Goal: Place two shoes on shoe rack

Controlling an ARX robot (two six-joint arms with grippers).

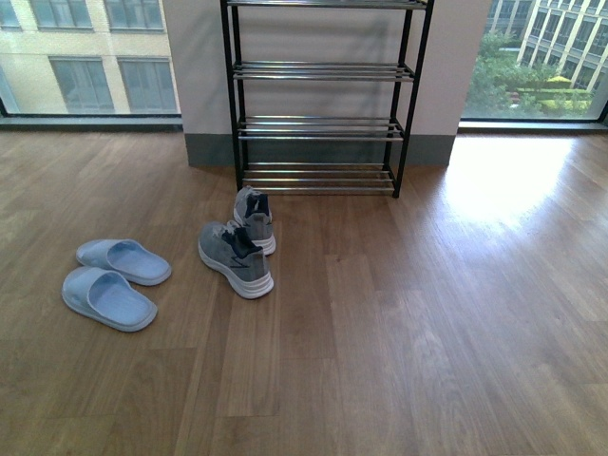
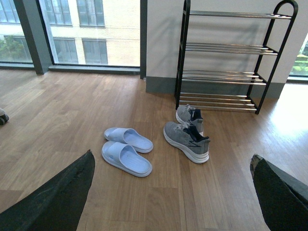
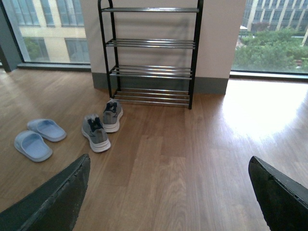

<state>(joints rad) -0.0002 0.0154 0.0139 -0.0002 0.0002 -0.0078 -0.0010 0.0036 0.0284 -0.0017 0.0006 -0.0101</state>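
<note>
Left gripper (image 2: 172, 159): jaws spread wide, nothing held. Right gripper (image 3: 169, 160): same condition, wide open and empty. Both hang above the wooden floor (image 1: 427, 332), well apart from any shoe.

Location of task items: the grey sneakers (image 1: 236, 258) lie on the floor just in front of the left leg of the shoe rack (image 1: 318, 71). The blue slides (image 1: 107, 297) lie side by side further left. All rack tiers in view carry nothing.

Probable hazards:
- The two sneakers sit very close together, possibly touching. Closing on one is likely to drag or tip the other.
- The rear sneaker is near the rack's leg. A careless approach could strike the frame and shift the rack.
- The slides are low and soft. A shallow grasp may slip off, and a deep one may scrape the floor.
- The shelves are thin rods. A shoe released tilted or off-centre could rock or slide off the front edge.
</note>
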